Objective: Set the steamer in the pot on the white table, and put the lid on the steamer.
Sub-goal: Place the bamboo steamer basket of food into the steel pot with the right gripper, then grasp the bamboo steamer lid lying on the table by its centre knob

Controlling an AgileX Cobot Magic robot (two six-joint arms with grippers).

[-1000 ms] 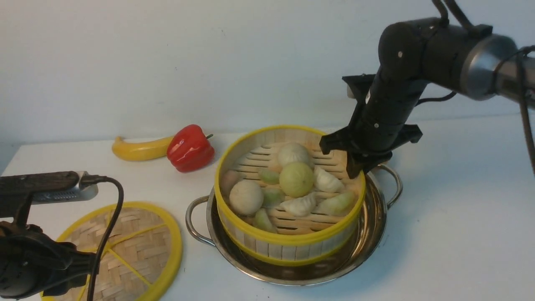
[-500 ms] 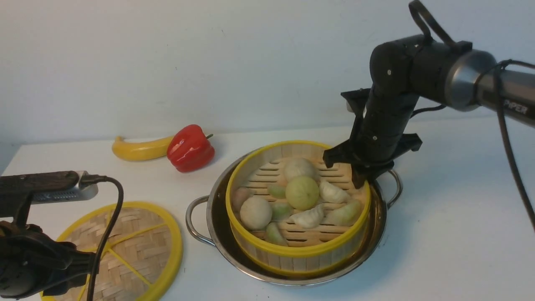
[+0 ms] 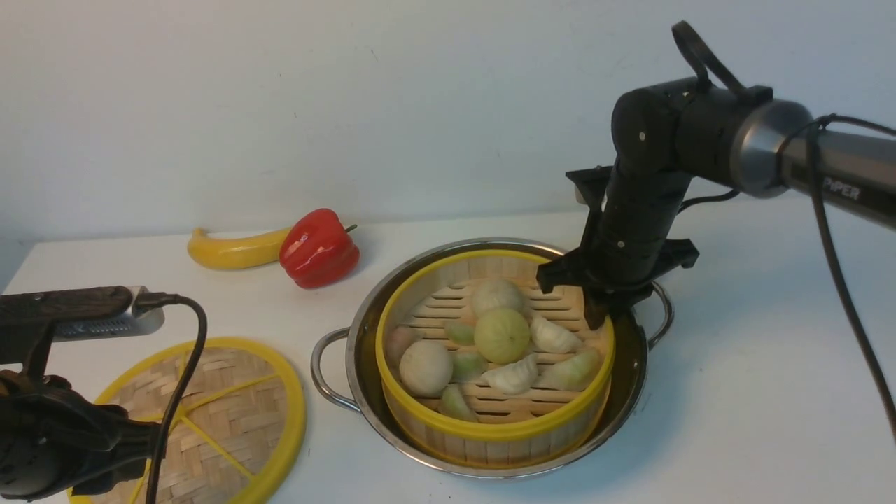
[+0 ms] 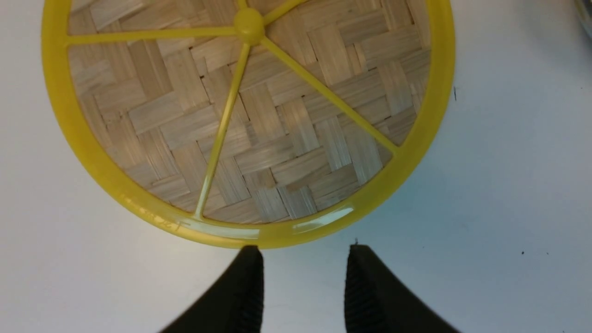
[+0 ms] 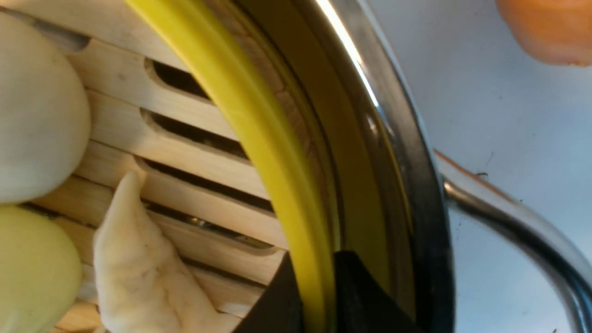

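1. My right hand [image 3: 598, 316] is clenched on the steamer [image 3: 490, 434], gripping its far right rim from inside and outside.
2. The steamer sits inside the pot [image 3: 360, 350] on the bench [image 3: 770, 392], with dumplings [image 3: 500, 336] in it.
3. My left hand [image 4: 303, 259] is released and holds nothing. It is well above the table, near the rim of the lid [image 4: 259, 120], which lies flat at the near left.
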